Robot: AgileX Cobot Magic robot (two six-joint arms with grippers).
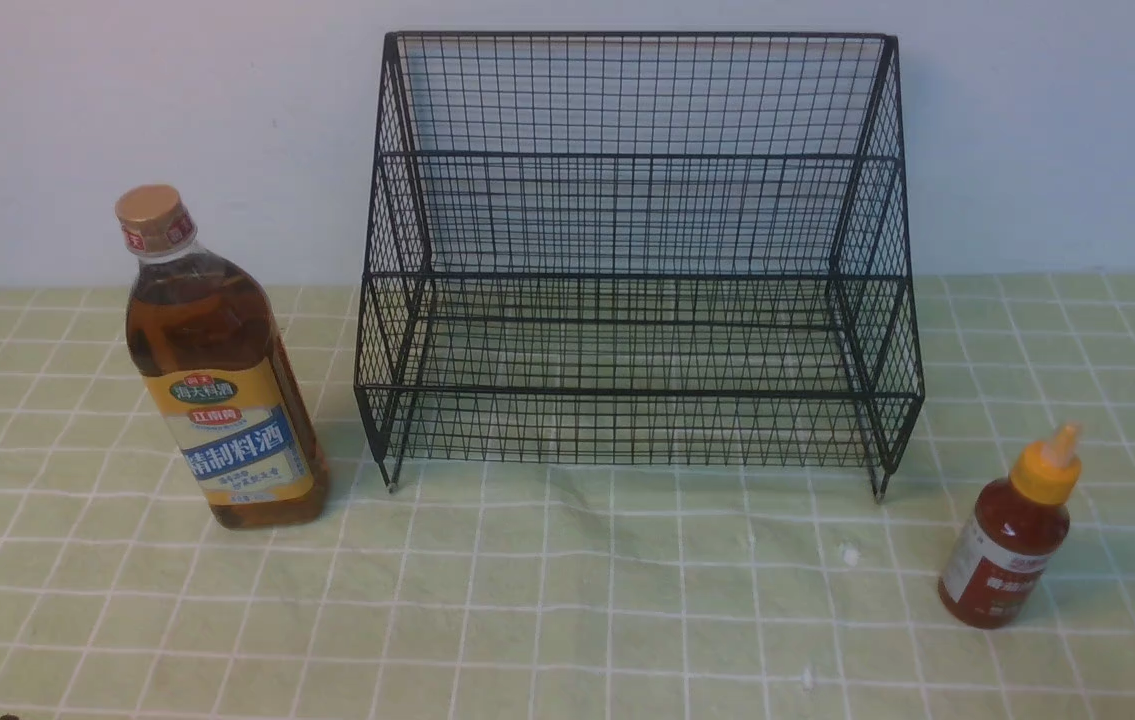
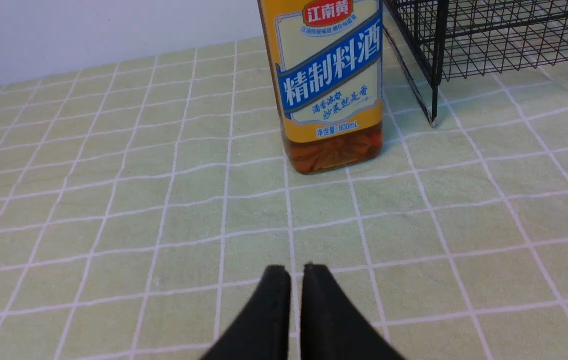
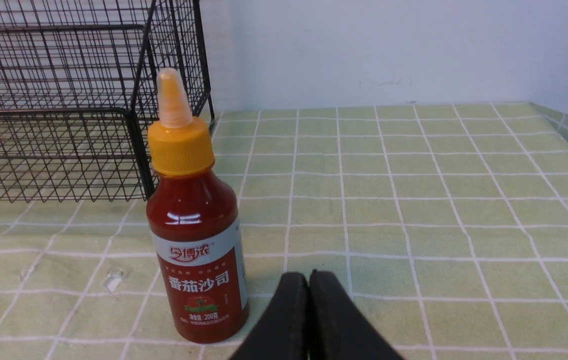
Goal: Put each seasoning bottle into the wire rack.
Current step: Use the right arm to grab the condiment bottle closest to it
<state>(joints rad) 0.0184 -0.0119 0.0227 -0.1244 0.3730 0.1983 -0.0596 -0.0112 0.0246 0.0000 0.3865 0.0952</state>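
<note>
The left gripper [image 2: 296, 270] is seen closed to a slit and empty, with the tall amber bottle [image 2: 331, 85] standing upright ahead of it, untouched. The right gripper [image 3: 309, 276] is shut and empty, and the red sauce bottle [image 3: 196, 250] is set beside its tips. The wire rack [image 1: 637, 270] is found beyond both, unfilled. Each bottle is judged to be assigned to the nearer arm.
</note>
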